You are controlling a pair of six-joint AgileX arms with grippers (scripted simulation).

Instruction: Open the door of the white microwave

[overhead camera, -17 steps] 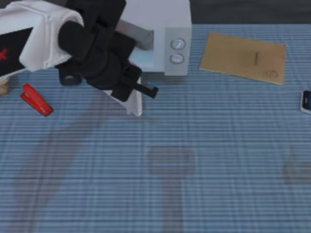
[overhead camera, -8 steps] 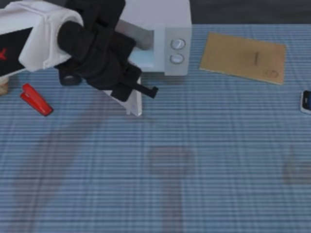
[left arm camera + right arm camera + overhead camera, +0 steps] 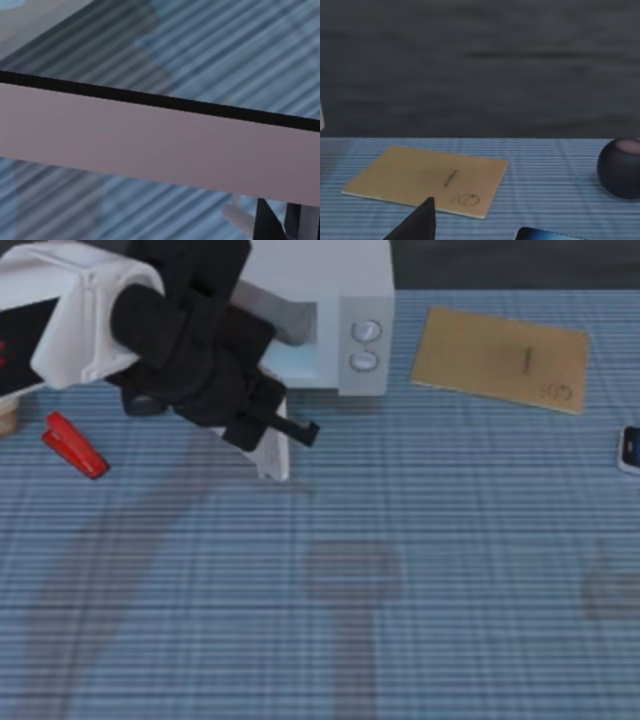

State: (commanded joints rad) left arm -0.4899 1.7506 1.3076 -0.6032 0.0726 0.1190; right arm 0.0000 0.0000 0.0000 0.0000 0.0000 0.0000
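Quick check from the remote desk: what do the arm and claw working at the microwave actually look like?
In the top view the left arm has a bulky white shell with a black side panel carrying a red marking. Its wrist is matte black and blocky, ending in the left claw with slim black fingers. The right arm is out of the top view; only a dark pointed tip shows in its wrist view.
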